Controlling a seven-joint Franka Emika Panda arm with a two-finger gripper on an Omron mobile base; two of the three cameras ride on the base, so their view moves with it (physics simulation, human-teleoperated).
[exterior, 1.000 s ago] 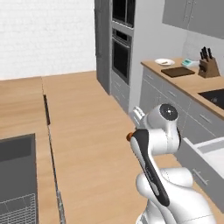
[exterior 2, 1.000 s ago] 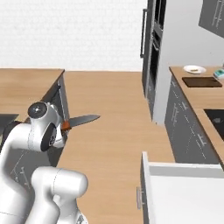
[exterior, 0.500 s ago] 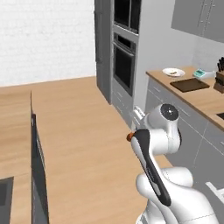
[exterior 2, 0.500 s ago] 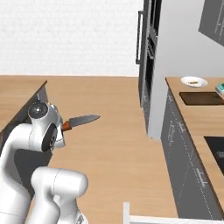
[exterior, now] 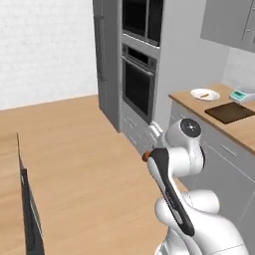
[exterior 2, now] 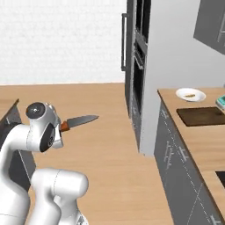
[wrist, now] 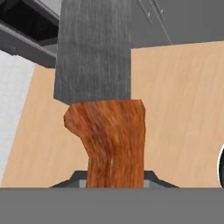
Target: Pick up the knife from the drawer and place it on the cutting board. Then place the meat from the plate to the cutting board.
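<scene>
We had the gripper (wrist: 114, 181) clamped on the knife (exterior 2: 79, 121), fingers pinched on the orange-brown handle (wrist: 109, 140) with the grey blade (wrist: 94, 48) running straight out ahead of the hand. In the right base view the knife stuck out level from the hand, high over the wooden floor (exterior 2: 101, 132), tip aimed toward the oven tower (exterior 2: 136, 70). In the left base view just the butt of the handle (exterior: 146, 156) peeked out beside the white arm.

Handling-wise, we judged it a light, rigid thing: steel blade, hard handle, nothing that would flex. The handle was the right place to hold, and the hold sat near its rear end, so the blade made a long lever; a quick swing could twist it in the fingers. Smooth handle, so possibly slippery too.

Out on the counter (exterior 2: 193, 145) to the right lay the dark cutting board (exterior 2: 202, 116), bare on top, well apart from the knife. Just beyond it sat the round white plate (exterior 2: 181, 94), and on it a thin orange strip, the meat (exterior 2: 190, 94), tiny against the plate. The left base view gave us the same pair, plate (exterior: 198, 94) behind board (exterior: 230, 112), with a pale teal object (exterior: 242, 94) beside them that we couldn't identify.

We reckoned the knife was mid-carry, and the meat step hadn't begun.
</scene>
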